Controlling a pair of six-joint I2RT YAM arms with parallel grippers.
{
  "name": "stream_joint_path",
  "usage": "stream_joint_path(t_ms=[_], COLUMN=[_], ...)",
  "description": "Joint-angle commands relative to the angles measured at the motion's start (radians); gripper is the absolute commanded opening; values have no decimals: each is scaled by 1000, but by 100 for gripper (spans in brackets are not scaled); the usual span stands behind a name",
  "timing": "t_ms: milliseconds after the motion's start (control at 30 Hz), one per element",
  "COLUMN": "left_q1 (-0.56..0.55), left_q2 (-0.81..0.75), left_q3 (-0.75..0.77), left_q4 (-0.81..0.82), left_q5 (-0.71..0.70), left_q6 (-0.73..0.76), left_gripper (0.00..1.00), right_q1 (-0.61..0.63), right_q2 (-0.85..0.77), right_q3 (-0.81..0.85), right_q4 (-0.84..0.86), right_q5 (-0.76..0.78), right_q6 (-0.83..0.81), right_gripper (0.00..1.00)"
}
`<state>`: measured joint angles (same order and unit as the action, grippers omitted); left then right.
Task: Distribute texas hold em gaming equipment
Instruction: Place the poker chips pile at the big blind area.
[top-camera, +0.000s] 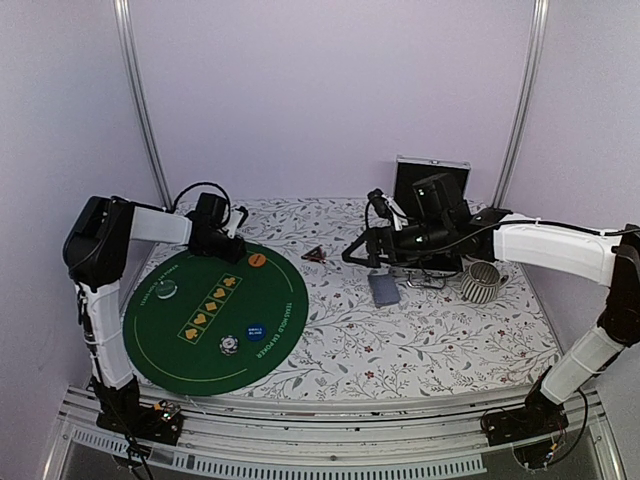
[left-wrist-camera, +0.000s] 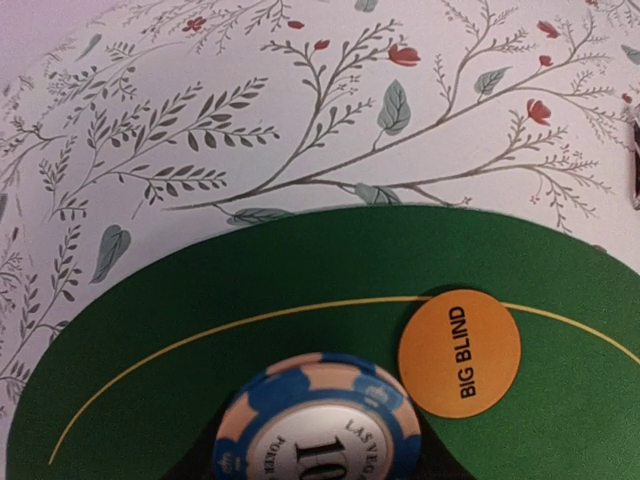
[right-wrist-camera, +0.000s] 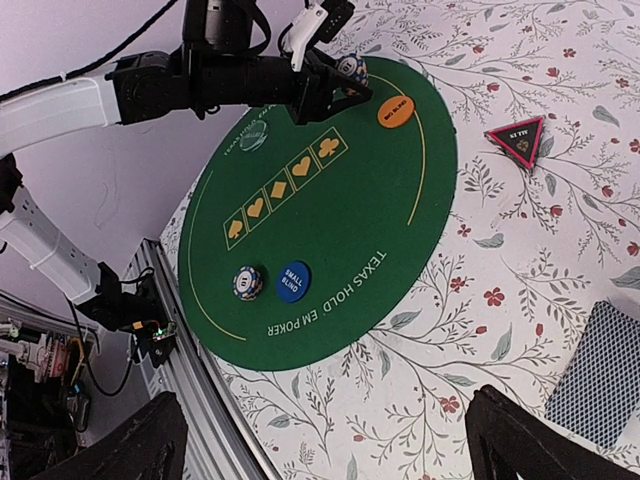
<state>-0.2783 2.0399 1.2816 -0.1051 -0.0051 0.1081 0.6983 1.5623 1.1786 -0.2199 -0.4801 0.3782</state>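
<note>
Bare tablecloth at the table's 4 to 6 o'clock gives free passage. At 2 o'clock, card deck, ribbed cup and case crowd together; triangular marker sits at 12.

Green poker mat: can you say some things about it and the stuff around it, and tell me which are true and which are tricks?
1. The orange BIG BLIND disc lies on the green mat. True.
2. The triangular ALL IN marker lies on the green mat. False: it lies off it, on the flowered tablecloth.
3. The left gripper holds a blue-and-peach poker chip. True.
4. The right gripper is shut on the card deck. False: it is open, and the card deck lies on the tablecloth.
5. The blue SMALL BLIND disc lies beside a pale striped poker chip. True.
</note>
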Motion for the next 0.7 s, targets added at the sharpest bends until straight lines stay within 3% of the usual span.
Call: stream_joint_path(t_ms=[0, 233, 467, 667], left_q1=[6, 13, 24, 31], left_q2=[14, 41, 136, 154], left_q3=[38, 23, 146, 149], left_q4=[-25, 30, -90, -107], left_q5=[-13, -6, 105, 112], left_q6=[1, 101, 123, 121], left_gripper=[0, 0, 0, 0], right_q1=[-9, -11, -13, -16], right_q2=[-45, -65, -100, -128], right_q3=[-6, -7, -15, -21], right_q4=[-5, -20, -41, -45], right_q5=[15, 25, 53, 62], right_q6=[-13, -22, -37, -43], right_gripper=[99, 99, 99, 99])
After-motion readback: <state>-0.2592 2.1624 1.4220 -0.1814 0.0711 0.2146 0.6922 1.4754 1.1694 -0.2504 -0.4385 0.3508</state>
